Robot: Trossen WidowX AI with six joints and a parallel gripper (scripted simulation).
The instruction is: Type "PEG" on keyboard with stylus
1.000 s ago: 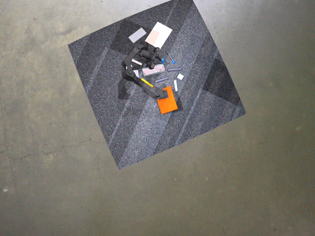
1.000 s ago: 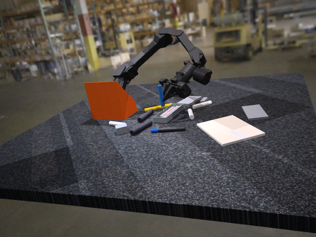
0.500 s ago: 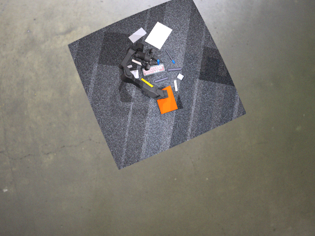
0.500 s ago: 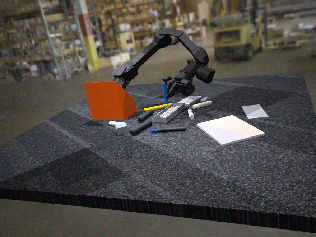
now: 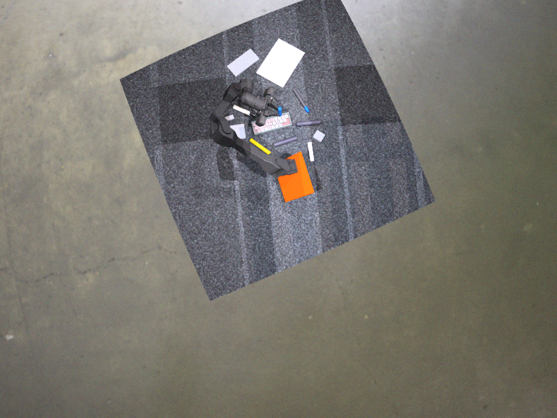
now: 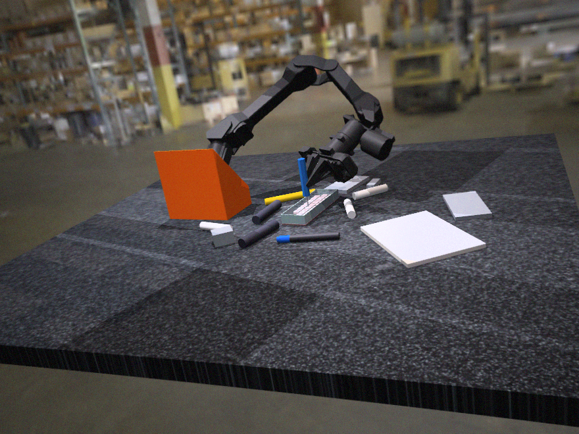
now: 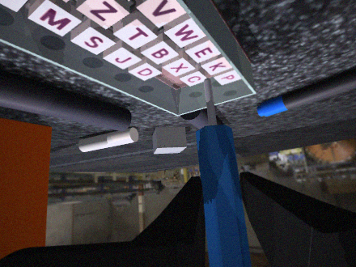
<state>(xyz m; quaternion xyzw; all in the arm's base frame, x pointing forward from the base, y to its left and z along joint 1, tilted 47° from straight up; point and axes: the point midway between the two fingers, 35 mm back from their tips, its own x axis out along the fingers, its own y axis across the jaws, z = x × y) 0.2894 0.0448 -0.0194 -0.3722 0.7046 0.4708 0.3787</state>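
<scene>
My gripper (image 5: 276,111) (image 6: 306,179) (image 7: 219,183) is shut on the blue stylus (image 5: 280,109) (image 6: 302,170) (image 7: 227,230), which stands nearly upright, thin grey tip down. The small keyboard (image 5: 265,127) (image 6: 293,219) has pale pink and white keys inside a clear-walled frame. In the wrist view the tip shows between the C key (image 7: 192,79) and the P key (image 7: 227,78), at the keyboard's end; I cannot tell whether it touches a key. The E key (image 7: 203,52) is farther up. I cannot make out a G key.
An orange wedge block (image 5: 297,184) (image 6: 191,184) (image 7: 24,186) stands by the arm's base. Dark cylinders (image 5: 308,122) (image 6: 258,234) and a blue-tipped black pen (image 5: 300,99) (image 6: 310,237) lie near the keyboard. A grey block (image 5: 318,135) (image 6: 222,236) (image 7: 169,139) and a white panel (image 5: 280,62) (image 6: 420,237) lie farther out.
</scene>
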